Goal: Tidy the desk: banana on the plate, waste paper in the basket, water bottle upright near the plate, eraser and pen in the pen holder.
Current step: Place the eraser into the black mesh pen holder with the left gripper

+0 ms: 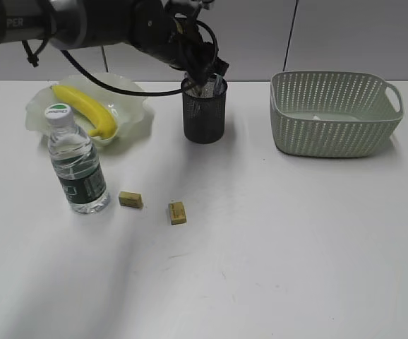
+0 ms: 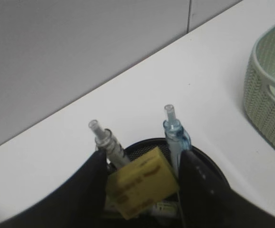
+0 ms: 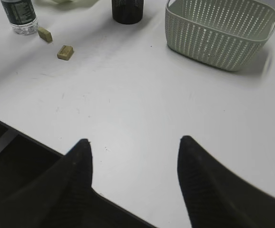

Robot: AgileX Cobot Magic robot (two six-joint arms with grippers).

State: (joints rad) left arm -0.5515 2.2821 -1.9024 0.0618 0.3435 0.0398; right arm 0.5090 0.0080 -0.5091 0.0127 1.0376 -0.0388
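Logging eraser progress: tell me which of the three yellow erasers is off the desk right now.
The eraser between the left gripper fingers, over the pen holder. The other two erasers lie on the desk near the water bottle.

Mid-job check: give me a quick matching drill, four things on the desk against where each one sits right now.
Things:
1. banana
2. water bottle
3. yellow eraser
4. two loose erasers

Places:
A. lying on the bare desk
B. in the plate
C. between the left gripper fingers, over the pen holder
D. upright in front of the plate

Pairs: 1-B, 2-D, 3-C, 4-A
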